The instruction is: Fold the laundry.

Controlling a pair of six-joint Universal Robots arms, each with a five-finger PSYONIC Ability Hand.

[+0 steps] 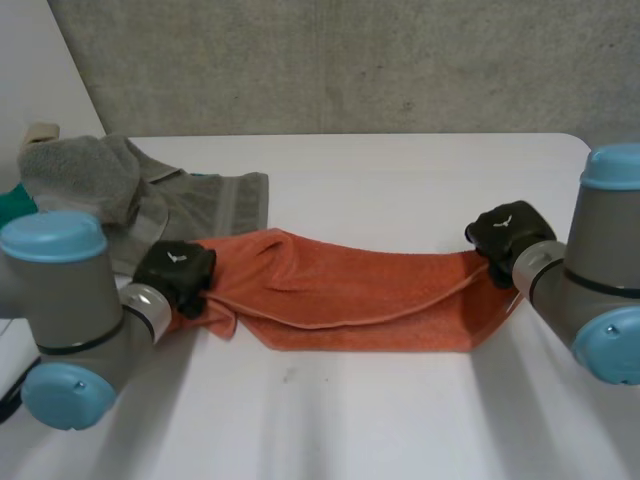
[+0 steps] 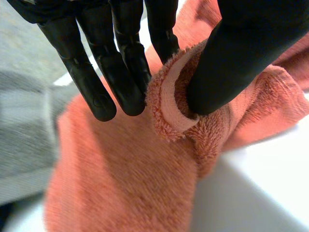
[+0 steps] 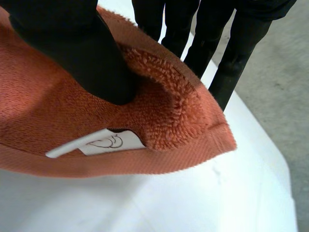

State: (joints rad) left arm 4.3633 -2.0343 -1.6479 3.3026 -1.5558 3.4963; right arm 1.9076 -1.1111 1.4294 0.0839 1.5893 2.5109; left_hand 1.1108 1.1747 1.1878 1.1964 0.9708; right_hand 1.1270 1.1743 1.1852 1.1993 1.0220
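Orange towel (image 1: 350,290) strung between both hands.
Left hand (image 1: 175,268) pinches a hem, probably a corner; right hand (image 1: 508,232) pinches the far corner by the label (image 3: 108,142).

Found bare white table (image 1: 400,420) open in front of and beyond the orange towel (image 1: 350,290); met heaped grey towel (image 1: 150,195) crowding just beside the left hand (image 1: 175,270).

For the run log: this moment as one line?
orange towel: on table | left hand: pinches one end | right hand: pinches other end | grey towel: beyond left hand
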